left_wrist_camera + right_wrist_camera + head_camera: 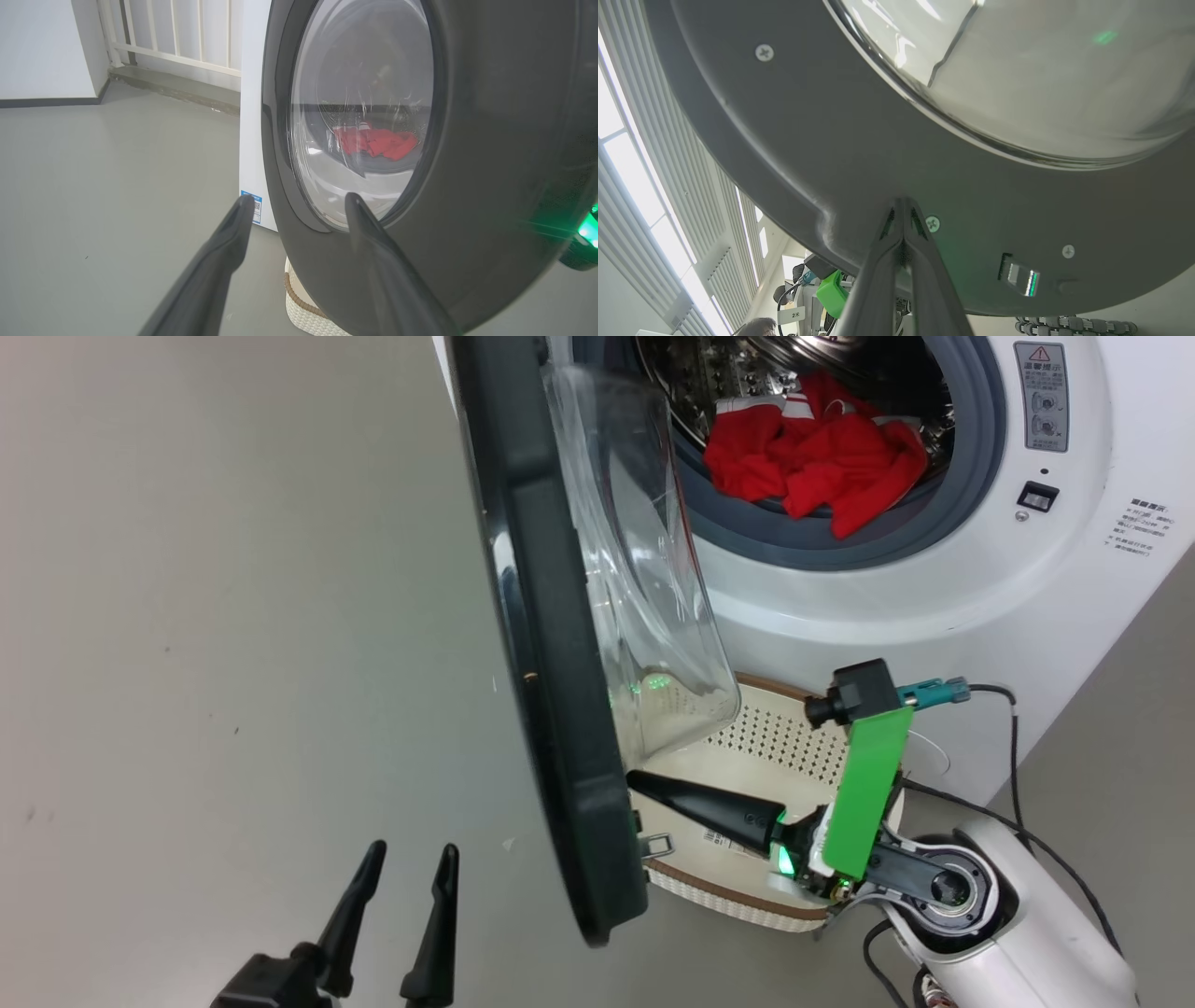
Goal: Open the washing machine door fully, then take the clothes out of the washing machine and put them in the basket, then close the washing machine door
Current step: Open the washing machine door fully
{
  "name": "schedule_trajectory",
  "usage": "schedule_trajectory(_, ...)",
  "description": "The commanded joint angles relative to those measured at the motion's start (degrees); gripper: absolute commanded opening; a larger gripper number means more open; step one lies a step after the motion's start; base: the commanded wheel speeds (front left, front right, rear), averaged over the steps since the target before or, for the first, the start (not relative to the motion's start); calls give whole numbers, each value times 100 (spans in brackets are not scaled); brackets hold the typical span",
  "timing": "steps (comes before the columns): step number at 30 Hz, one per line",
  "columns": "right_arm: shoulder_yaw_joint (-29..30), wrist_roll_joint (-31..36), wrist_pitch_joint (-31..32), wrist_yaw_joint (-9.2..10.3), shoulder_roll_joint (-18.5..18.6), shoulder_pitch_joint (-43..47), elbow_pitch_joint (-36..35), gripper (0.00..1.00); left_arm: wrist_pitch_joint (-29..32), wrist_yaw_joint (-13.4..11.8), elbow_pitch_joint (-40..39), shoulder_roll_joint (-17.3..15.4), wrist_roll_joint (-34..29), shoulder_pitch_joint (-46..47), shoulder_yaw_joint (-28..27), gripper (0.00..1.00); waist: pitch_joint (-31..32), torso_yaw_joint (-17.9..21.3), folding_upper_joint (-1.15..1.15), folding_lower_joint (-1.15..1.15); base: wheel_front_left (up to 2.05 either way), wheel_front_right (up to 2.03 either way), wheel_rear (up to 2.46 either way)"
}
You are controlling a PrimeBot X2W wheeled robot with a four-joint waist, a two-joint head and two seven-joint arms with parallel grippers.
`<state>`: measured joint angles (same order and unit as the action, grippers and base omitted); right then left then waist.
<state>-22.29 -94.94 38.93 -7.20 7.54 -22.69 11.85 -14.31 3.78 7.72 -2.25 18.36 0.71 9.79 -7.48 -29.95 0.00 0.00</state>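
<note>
Down at the lower left, the left gripper (414, 847) hangs over the grey floor (187, 616), fingers spread wide and holding nothing, just outside the washing machine door (551, 709). That door stands swung out, edge-on, its glass bulging toward the machine. On its inner side the right gripper (635, 777) has its fingers pinched together, tips against the door low down. Beneath it sits the basket (775, 737), before the washing machine (934, 607). Farther up, the clothes (822, 457) lie heaped in the drum (709, 364).
</note>
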Motion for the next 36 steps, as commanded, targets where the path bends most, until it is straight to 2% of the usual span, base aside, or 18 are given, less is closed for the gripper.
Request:
schedule_trajectory(1,-132,100,58,-29,-164,-42,-166,0,-69,-80,-181,-63,44,-2,-223,100,-2,-9,0,0,0,0,0)
schedule_trajectory(13,-414,145,241,-29,-397,-350,63,0,-69,-357,-477,-63,148,-120,-387,100,-128,-100,0,0,0,0,0)
schedule_trajectory(28,-456,188,84,-29,-457,-398,131,0,-69,-361,-515,-63,102,-171,-385,100,-73,-98,0,0,0,0,0)
schedule_trajectory(29,-436,216,50,-29,-458,-379,126,18,-69,-347,-499,-63,101,-166,-379,100,-64,-93,0,0,0,0,0)
schedule_trajectory(30,-408,251,4,-29,-458,-357,123,43,-69,-331,-479,-63,98,-162,-375,100,-52,-88,0,0,0,0,0)
schedule_trajectory(32,-343,324,-94,-29,-439,-301,139,100,-69,-288,-430,-63,87,-150,-366,100,-22,-77,0,0,0,0,0)
schedule_trajectory(36,-206,460,-313,-29,-353,-163,170,100,-69,-196,-319,-63,59,-125,-371,100,55,-50,0,0,0,0,0)
